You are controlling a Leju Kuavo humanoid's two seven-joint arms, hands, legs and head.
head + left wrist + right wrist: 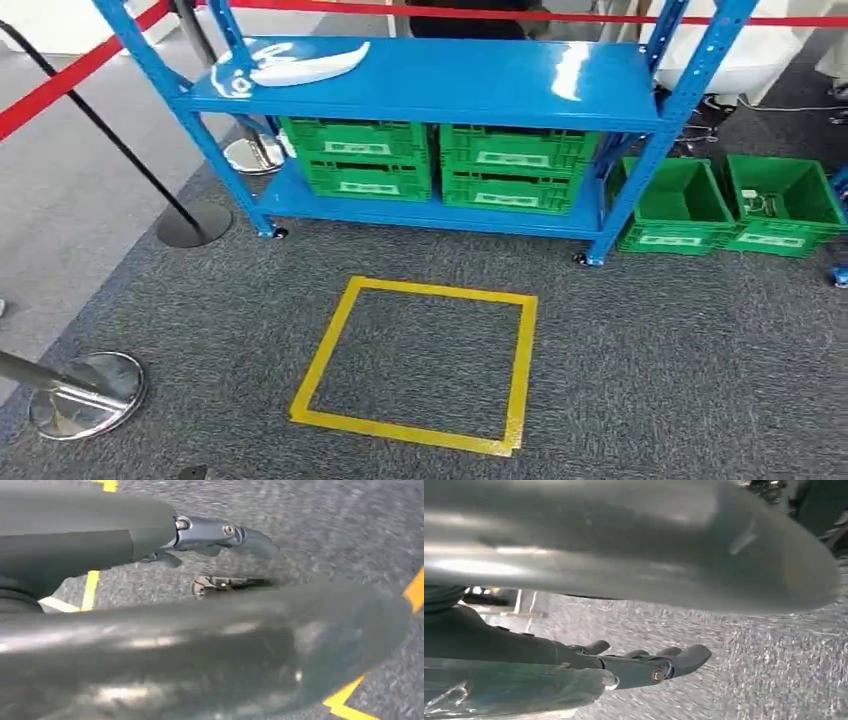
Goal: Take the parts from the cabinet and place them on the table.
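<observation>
Looking down from the head view, we see a blue metal rack [430, 85] standing on grey carpet [660, 370], with a white curved part [300, 65] lying on the left end of its upper shelf. Four green ribbed crates [365, 158] sit on the lower shelf in two stacks of two, side by side, each with a white label on its front. Two more green crates [678, 205] stand open on the carpet to the right of the rack; the farther one holds a small pale item we cannot identify. A square of yellow tape [420, 365] is stuck to the carpet in front of the rack. Red barrier tape [70, 75] runs on chrome-footed posts [85, 395] to the left and behind the rack.

The wrist views give what the head view lacks. Our left hand [220, 545] hangs over the carpet near yellow tape lines, its fingers [250, 537] slightly bent, apart, with nothing between them. Our right hand [644, 662] likewise hangs above the carpet, its fingers [689, 657] loosely extended and lying close together, holding nothing. In both, a broad, blurred silver-grey rounded surface lies close to the lens and blocks much of the floor.
</observation>
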